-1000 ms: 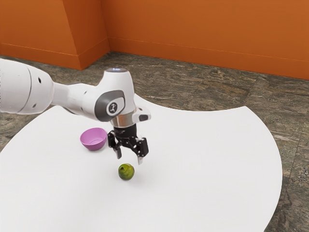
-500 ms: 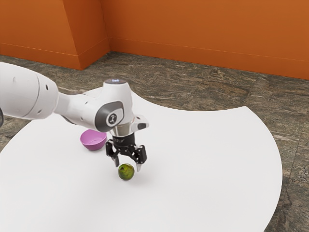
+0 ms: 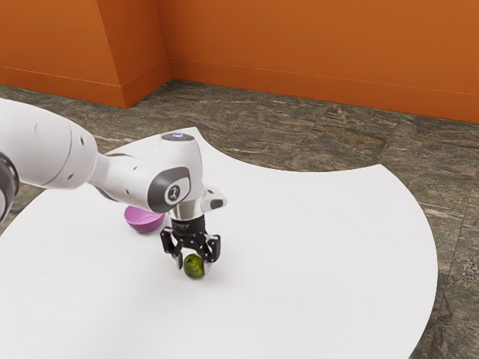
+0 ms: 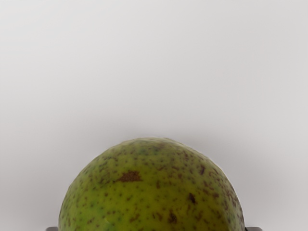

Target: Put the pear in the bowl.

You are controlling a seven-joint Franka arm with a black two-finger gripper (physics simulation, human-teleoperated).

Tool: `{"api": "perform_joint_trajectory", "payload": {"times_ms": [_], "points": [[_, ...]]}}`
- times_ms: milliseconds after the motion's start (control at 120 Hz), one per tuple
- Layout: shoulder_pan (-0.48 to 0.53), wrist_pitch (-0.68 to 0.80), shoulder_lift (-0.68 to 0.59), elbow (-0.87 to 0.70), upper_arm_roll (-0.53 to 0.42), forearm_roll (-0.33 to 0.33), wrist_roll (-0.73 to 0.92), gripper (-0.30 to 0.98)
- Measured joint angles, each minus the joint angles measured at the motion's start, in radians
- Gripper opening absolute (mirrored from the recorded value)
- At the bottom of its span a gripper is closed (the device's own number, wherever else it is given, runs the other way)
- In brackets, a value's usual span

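Where the pear is sitting: on the white table (image 3: 322, 262), outside the bowl, with the pear (image 3: 194, 266) resting right under my gripper (image 3: 194, 268).
Gripper: I'm clamping it on the pear, one finger pressing on each side; it is pointing down, its tips hanging low by the tabletop.
Pear in the wrist view: its rounded green skin is showing dark specks and one larger brown patch, and the finger ends are peeking out right against its two sides.
Bowl: the pink bowl (image 3: 144, 220) is standing upright on the table, apart from the pear and toward the exterior view's left — my arm (image 3: 123, 176) is covering part of its rim.
Arm: I'm seeing it coming in from the exterior view's left, reaching over the table and bending down at the wrist, just beside the bowl as that view is showing it.
Table: its curved edge is dipping inward on the far side, and a soft shadow is falling around the pear.
Room: a dark, streaky floor (image 3: 299, 131) is running beyond the table — and an orange wall (image 3: 314, 52) is rising behind it.
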Motion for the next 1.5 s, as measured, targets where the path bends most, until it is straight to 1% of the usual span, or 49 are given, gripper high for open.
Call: {"api": "perform_joint_trajectory", "payload": {"times_ms": [325,558,642,758,858,958,1033,1117,1408,1500], "points": [[0.001,0.015,0.011,0.004,0.001,0.001,-0.010,0.37],[0.015,0.015,-0.037,0.001,0.002,0.010,-0.019,0.27],[0.055,0.014,-0.069,-0.001,0.002,0.021,-0.024,0.25],[0.137,0.015,-0.085,0.014,0.001,0.038,-0.032,0.22],[0.222,0.017,-0.066,0.094,0.000,0.055,-0.040,0.19],[0.320,0.019,-0.006,0.196,0.000,0.081,-0.048,0.17],[0.368,0.019,0.047,0.263,0.000,0.095,-0.053,0.17],[0.384,0.019,0.103,0.319,-0.004,0.102,-0.056,0.16],[0.375,0.006,0.120,0.296,-0.023,0.107,-0.063,0.17],[0.374,0.000,0.120,0.294,-0.027,0.098,-0.060,0.31]]}}
